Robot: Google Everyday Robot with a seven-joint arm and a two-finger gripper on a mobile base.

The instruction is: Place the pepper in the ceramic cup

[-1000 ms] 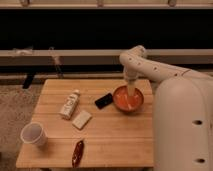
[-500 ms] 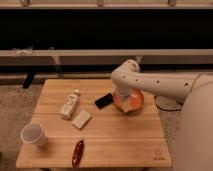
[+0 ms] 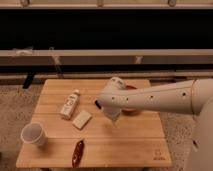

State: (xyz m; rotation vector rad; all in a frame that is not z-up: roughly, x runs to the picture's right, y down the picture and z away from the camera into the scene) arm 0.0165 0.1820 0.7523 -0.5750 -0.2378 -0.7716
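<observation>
The dark red pepper (image 3: pixel 77 152) lies near the front edge of the wooden table (image 3: pixel 130 142), left of centre. The white ceramic cup (image 3: pixel 33 134) stands upright at the front left corner, to the left of the pepper. My arm reaches in from the right. The gripper (image 3: pixel 114 116) hangs over the middle of the table, open and empty. It is up and to the right of the pepper and well apart from both pepper and cup.
A white bottle (image 3: pixel 70 104) lies at the back left, with a pale block (image 3: pixel 82 120) next to it. A black slab (image 3: pixel 96 104) shows just left of the arm. The orange-red bowl (image 3: pixel 131 109) is mostly hidden behind the arm.
The arm has swung left and forward from over the orange-red bowl to the middle of the table. The view has stayed the same. Nothing on the table has moved.
</observation>
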